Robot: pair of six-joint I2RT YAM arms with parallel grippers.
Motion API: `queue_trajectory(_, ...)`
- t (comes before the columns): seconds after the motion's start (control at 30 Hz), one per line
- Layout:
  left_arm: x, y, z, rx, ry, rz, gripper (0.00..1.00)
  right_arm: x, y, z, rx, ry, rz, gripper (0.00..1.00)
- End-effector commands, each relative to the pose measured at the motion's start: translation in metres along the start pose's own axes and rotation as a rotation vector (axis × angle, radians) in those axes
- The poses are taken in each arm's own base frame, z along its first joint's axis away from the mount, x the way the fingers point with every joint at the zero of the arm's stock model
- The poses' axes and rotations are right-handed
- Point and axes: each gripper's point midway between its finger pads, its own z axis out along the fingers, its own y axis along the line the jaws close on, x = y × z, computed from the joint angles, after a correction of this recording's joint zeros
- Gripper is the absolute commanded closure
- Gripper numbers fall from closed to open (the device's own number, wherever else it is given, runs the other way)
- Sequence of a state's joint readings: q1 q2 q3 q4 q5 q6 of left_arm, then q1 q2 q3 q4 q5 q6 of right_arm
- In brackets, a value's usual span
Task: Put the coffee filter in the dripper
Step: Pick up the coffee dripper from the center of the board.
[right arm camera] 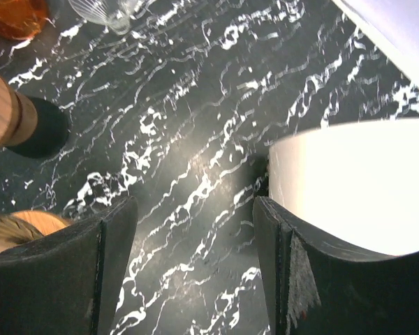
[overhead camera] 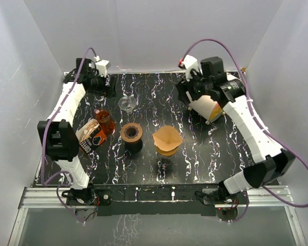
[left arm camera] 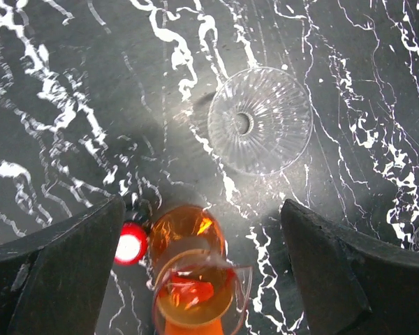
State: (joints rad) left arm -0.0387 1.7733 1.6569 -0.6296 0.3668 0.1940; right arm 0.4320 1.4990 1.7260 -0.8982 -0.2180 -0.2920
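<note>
**Both pincers open and empty, the filter not yet in the dripper**

The left pincer [left arm camera: 202, 208] stands wide open and holds nothing. The glass dripper [left arm camera: 260, 120] stands just ahead of its fingertips, and the orange carafe [left arm camera: 193, 279] is below it, between its two fingers in the wrist view. The right pincer [right arm camera: 195, 209] is open too, less wide, and also empty. A white object [right arm camera: 349, 181] lies just beside one of its fingers. The coffee filter [overhead camera: 167, 139] rests in a holder on the table, well apart from both pincers, on the near side of the right one.

I see several risks. The filter is thin paper, so a hard pinch can crush the cone and a shallow one can let it slip. The right pincer can knock the white object when it turns away. The wooden cylinder [overhead camera: 131, 135] stands between filter and dripper and can be hit. The light dripper can tip if the filter comes in off-centre.
</note>
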Motion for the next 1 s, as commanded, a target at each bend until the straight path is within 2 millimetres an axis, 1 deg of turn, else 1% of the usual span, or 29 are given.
queue_trajectory(0.0, -0.004, -0.018, 0.018, 0.03, 0.062, 0.059, 0.1, 0.005, -0.02, -0.032, 0.044, -0.095, 0.062, 0.34)
queue_trajectory(0.03, -0.004, -0.022, 0.025, 0.039, 0.077, 0.069, 0.12, 0.014, -0.022, -0.036, 0.05, -0.09, 0.078, 0.34)
queue_trajectory(0.17, -0.001, -0.023, 0.053, 0.063, 0.134, 0.063, 0.2, 0.042, -0.029, -0.049, 0.064, -0.08, 0.132, 0.34)
queue_trajectory(0.23, 0.003, -0.022, 0.065, 0.072, 0.164, 0.057, 0.23, 0.051, -0.029, -0.057, 0.062, -0.089, 0.152, 0.34)
queue_trajectory(0.33, 0.009, -0.021, 0.079, 0.078, 0.208, 0.051, 0.3, 0.063, -0.031, -0.062, 0.061, -0.092, 0.183, 0.34)
queue_trajectory(0.5, 0.019, -0.02, 0.096, 0.083, 0.256, 0.045, 0.39, 0.07, -0.032, -0.068, 0.051, -0.11, 0.212, 0.32)
queue_trajectory(0.7, 0.028, -0.026, 0.109, 0.124, 0.287, 0.018, 0.52, 0.076, -0.034, -0.067, 0.037, -0.114, 0.234, 0.31)
queue_trajectory(0.97, 0.03, -0.033, 0.117, 0.161, 0.303, -0.023, 0.71, 0.08, -0.035, -0.066, 0.026, -0.113, 0.25, 0.29)
